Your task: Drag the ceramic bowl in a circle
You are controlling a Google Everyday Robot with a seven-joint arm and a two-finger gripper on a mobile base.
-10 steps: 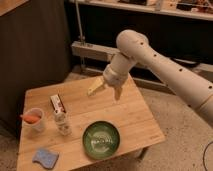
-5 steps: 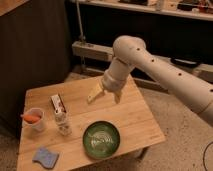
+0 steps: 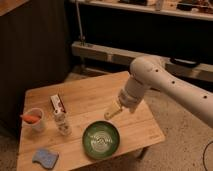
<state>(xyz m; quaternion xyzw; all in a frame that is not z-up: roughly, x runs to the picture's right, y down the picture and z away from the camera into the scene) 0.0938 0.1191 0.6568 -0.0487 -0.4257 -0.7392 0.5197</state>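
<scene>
One white robot arm (image 3: 165, 85) reaches in from the right over a pale wooden desk (image 3: 90, 95) and bends down toward its right half. The yellowish gripper (image 3: 114, 111) at the arm's end points down and to the left, poised above the boards between the desk's middle and its right edge. It is spread open. Nothing is seen in its grasp.

The ceramic bowl (image 3: 101, 140), glossy dark green with pale streaks inside, sits upright close to the desk's near edge, a little right of the middle. It lies just nearer the camera than the gripper and apart from it.

A small white cup (image 3: 36, 122) holding an orange carrot (image 3: 30, 118) stands by the left edge. A small pale object (image 3: 63, 125), too blurred to name, stands just to the cup's right. A narrow red-and-white box (image 3: 57, 103) lies behind it, toward the far-left corner. A blue sponge (image 3: 45, 157) rests at the near-left corner. Dark metal shelving (image 3: 125, 30) fills the background beyond the far edge.
</scene>
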